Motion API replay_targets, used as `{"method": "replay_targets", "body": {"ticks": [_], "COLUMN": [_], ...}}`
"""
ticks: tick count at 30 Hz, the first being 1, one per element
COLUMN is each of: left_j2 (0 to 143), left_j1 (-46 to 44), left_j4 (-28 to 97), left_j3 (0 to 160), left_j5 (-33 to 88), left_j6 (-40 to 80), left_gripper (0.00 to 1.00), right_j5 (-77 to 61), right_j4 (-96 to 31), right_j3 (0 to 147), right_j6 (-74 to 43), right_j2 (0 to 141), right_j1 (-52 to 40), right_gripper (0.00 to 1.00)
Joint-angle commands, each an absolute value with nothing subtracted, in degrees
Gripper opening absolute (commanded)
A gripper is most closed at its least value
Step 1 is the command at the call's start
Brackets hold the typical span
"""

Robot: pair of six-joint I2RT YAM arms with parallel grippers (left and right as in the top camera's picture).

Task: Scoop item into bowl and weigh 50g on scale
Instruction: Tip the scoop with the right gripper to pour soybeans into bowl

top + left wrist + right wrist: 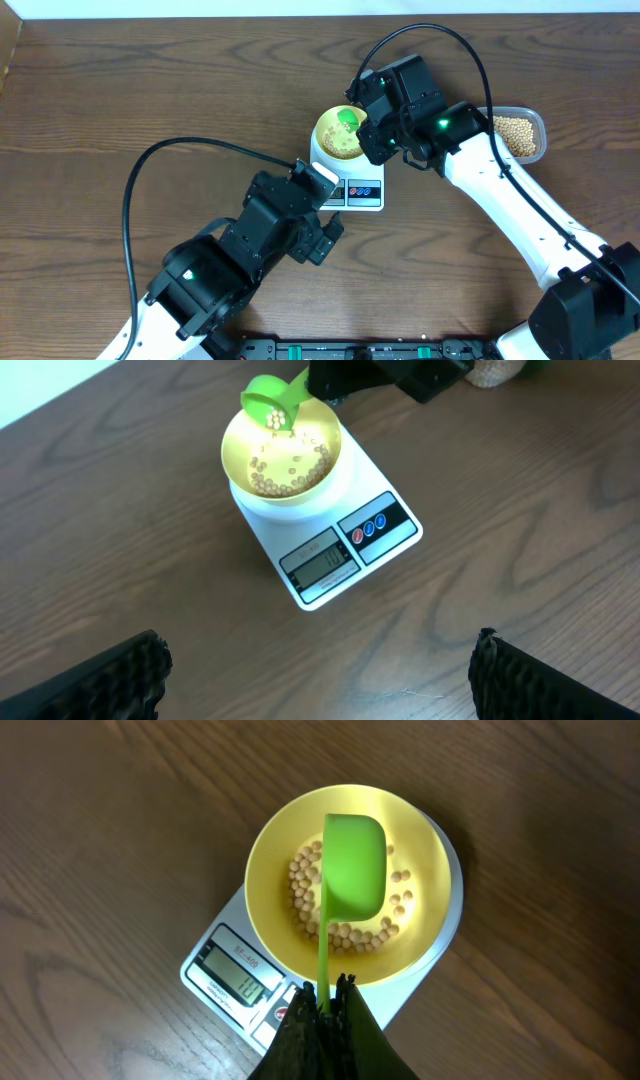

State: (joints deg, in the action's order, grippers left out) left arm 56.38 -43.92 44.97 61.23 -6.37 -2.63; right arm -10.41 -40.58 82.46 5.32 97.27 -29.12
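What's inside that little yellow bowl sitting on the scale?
Small tan beans lie in the bottom of the bowl. A green scoop, held by the right gripper, hangs over the middle, hiding whatever beans lie directly beneath it.

Claw [327, 992] holds green scoop [355, 870] over beans [303, 885] in yellow bowl [268, 850].

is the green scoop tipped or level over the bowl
Tipped: the green plastic scoop angles mouth-down over the small pale yellow bowl holding tan beans.
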Motion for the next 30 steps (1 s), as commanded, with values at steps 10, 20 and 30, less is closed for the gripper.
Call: {"method": "replay_targets", "body": {"ticks": [10,20,30], "left_j2": [55.61,55.72,55.72], "left_j1": [-43.68,-43.68,-43.68], "left_j4": [44.88,44.91,44.88], "left_j3": [62.96,62.96,62.96], "left_j5": [-7.16,-7.14,-7.14], "left_j6": [-4.10,-4.08,-4.08], "left_gripper": [0.98,0.98,0.98], "right_j5": [-8.45,3.03,7.64], "right_j4": [-42.41,-44.01,-44.60], "right_j3": [84.55,86.32,86.37], "right_j6": [6.61,10.85,12.10], "right_j2": [97.41,97.38,97.38], "right_j1": [-29.82,-34.92,-36.23], "right_gripper": [0.01,0.01,0.01]}}
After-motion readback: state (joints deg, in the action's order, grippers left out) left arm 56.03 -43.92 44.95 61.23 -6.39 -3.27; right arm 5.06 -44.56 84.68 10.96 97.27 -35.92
